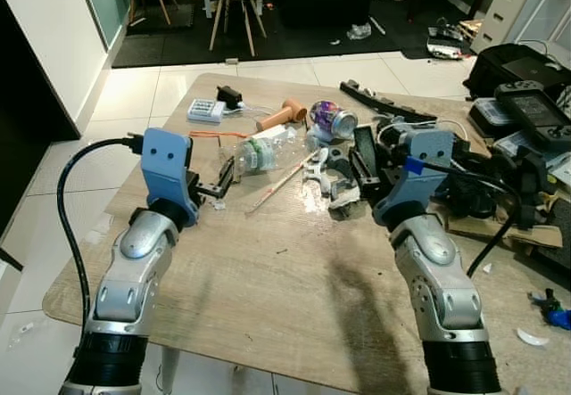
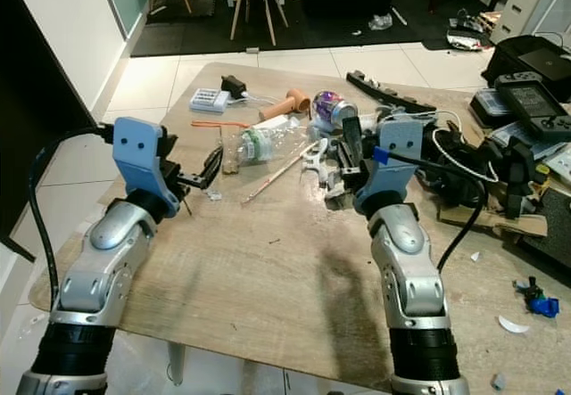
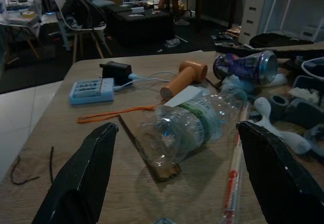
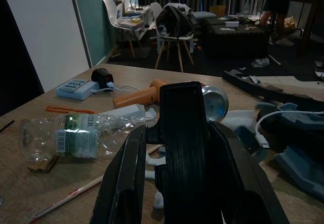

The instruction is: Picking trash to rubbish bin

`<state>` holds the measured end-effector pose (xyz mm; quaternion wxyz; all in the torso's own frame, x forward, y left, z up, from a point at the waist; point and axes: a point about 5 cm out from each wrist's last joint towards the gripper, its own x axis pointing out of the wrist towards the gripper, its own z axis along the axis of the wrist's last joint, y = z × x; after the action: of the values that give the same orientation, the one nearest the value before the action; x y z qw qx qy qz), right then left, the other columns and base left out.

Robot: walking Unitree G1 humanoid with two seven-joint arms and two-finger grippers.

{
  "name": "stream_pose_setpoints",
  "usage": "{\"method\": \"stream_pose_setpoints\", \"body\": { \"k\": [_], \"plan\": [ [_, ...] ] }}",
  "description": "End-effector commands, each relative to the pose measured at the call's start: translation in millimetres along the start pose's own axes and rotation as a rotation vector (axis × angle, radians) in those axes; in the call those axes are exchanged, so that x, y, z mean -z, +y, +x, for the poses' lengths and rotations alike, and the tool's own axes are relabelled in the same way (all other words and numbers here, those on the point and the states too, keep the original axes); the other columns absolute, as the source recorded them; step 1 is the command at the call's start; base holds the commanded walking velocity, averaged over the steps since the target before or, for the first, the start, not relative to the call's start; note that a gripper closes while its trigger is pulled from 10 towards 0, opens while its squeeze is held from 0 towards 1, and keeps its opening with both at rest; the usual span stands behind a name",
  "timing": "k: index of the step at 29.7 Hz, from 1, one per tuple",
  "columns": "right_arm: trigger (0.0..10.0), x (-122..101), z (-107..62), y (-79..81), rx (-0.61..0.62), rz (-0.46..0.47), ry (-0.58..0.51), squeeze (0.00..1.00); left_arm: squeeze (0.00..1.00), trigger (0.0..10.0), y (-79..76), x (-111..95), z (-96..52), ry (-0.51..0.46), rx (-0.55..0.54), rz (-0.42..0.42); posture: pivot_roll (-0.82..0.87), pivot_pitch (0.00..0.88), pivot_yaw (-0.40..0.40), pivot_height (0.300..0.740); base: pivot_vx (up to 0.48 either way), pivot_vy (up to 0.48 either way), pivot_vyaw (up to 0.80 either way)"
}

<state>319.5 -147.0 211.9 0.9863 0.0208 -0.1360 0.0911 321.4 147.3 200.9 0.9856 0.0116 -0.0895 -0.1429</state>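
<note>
Step in hand: approach to trash. Left gripper (image 1: 225,179) is held wide open, empty, just short of the plastic bottle (image 1: 260,153) lying on the table (image 1: 268,270). Right gripper (image 4: 183,183) is clamped on a black flat piece (image 4: 183,128). Next move, as judged: advance, then closure around the bottle.

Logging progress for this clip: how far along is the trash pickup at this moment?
Nothing looks binned yet: the clear plastic bottle and the crushed can lie on the wooden table. In hand: the right end effector is shut on a flat black object, and the left end effector is open in front of the bottle. Left: grasp the bottle, clear the can, reach a bin.
</note>
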Motion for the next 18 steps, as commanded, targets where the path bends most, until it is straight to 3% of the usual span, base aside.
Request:
{"method": "stream_pose_setpoints", "body": {
  "k": [1, 4, 14, 18],
  "plan": [
    [10.0, 5.9, -2.4, 2.0, -0.004, 0.008, 0.013, 0.00, 0.00, 10.0, -6.8, -2.0, 0.5, -0.007, 0.018, -0.020, -0.01, 0.092, 0.031, 0.740, 0.000, 0.000, 0.00],
    [10.0, 11.8, -5.3, 1.6, 0.005, 0.021, 0.029, 0.00, 0.00, 10.0, -14.3, -2.2, 1.5, -0.011, 0.038, -0.037, 0.00, 0.096, 0.028, 0.740, 0.000, 0.000, 0.00],
    [10.0, 16.5, -7.2, 1.8, 0.001, 0.020, 0.041, 0.00, 0.00, 10.0, -16.6, -1.2, 1.1, -0.003, 0.050, -0.050, -0.01, 0.103, 0.026, 0.740, 0.000, 0.000, 0.00],
    [10.0, 17.2, -7.8, 2.7, -0.003, 0.023, 0.046, 0.00, 0.00, 10.0, -17.0, -0.8, 0.5, 0.001, 0.052, -0.052, -0.01, 0.110, 0.024, 0.740, -0.272, 0.000, 0.00]
  ]
}}
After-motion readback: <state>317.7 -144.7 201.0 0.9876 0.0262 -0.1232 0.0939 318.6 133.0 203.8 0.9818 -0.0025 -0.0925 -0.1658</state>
